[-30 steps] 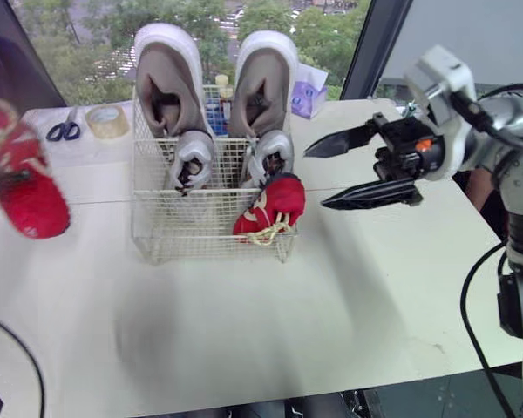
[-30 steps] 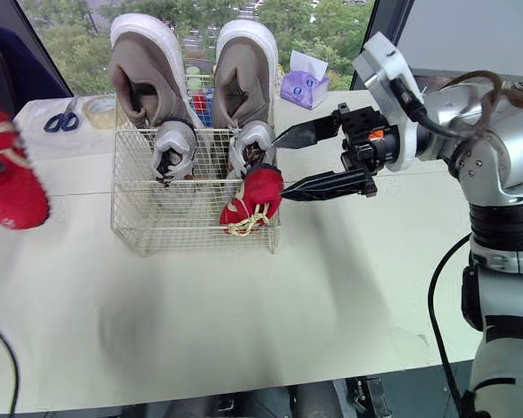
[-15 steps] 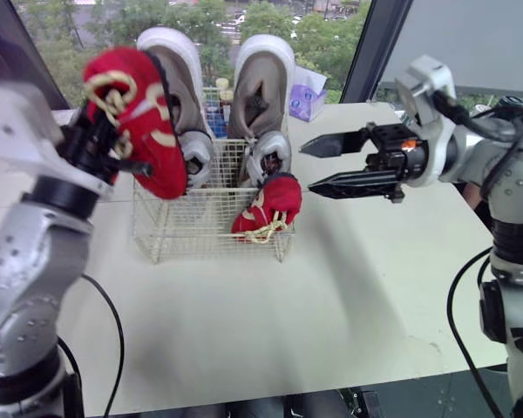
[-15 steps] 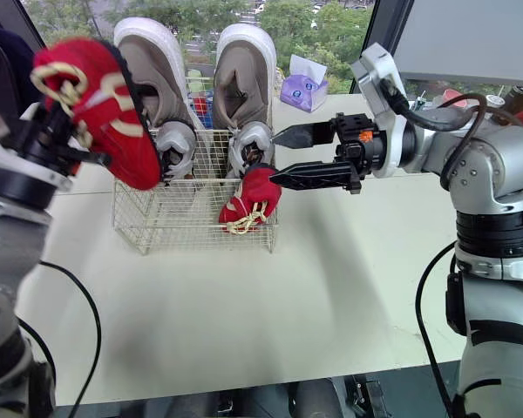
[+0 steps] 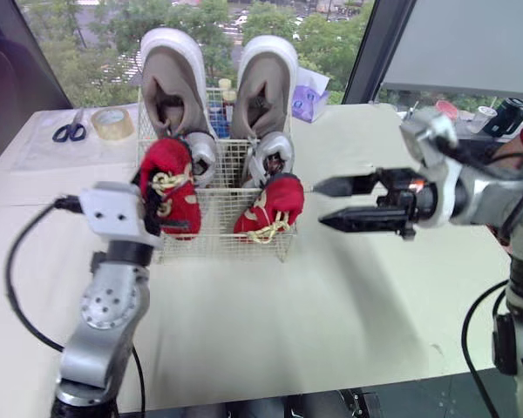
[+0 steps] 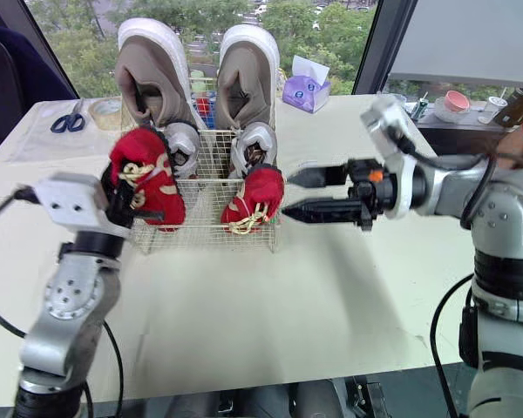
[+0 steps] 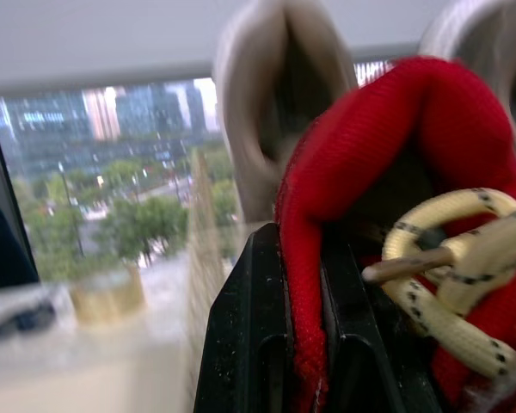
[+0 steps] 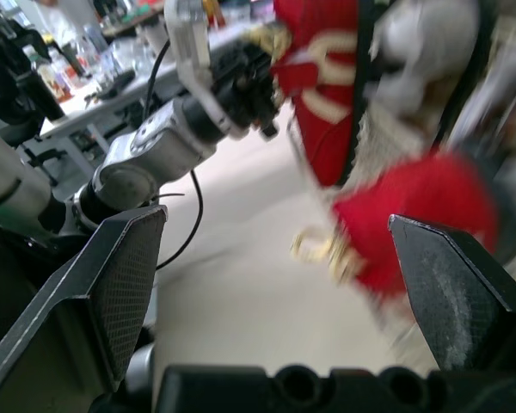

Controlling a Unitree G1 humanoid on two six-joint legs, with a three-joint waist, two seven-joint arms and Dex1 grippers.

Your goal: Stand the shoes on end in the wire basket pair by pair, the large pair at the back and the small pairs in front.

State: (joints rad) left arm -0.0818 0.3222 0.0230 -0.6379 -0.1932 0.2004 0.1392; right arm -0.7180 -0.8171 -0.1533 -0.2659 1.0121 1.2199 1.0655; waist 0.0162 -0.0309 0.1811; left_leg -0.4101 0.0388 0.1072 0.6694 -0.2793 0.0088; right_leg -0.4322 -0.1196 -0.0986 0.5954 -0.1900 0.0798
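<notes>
- Gripping the red shoe (image 5: 170, 187) by the cloth at its opening, the left gripper (image 7: 305, 292) was clamped with one finger inside and one outside; it stood nearest of all, at the front left corner of the basket (image 5: 218, 237).
- Half a second before, that shoe had been held high above the basket's left side, and a second before that far out to the left. It had since come down to the level of the front row, laces toward the camera.
- Whether it was already inside the wire or just against the front wall could not be told.
- Level with the basket's front, the right gripper (image 5: 321, 204) hung over the bare surface (image 5: 314, 313) with its fingers apart and empty. It had drawn back a little and pointed at the second red shoe (image 5: 273, 205).
- That second shoe leaned in the front right corner, toe up, laces spilling over the wire.
- Behind the red ones stood a small silver pair (image 5: 273, 155), upright in the middle row.
- At the back the large grey pair (image 5: 170, 87) stood on end, well above the rim.
- By my reading, only the release of this last shoe remained, plus perhaps straightening the leaning one.
- Farthest off lay scissors (image 5: 68, 131), a roll of tape (image 5: 112, 122) and a tissue box (image 5: 309, 91).
</notes>
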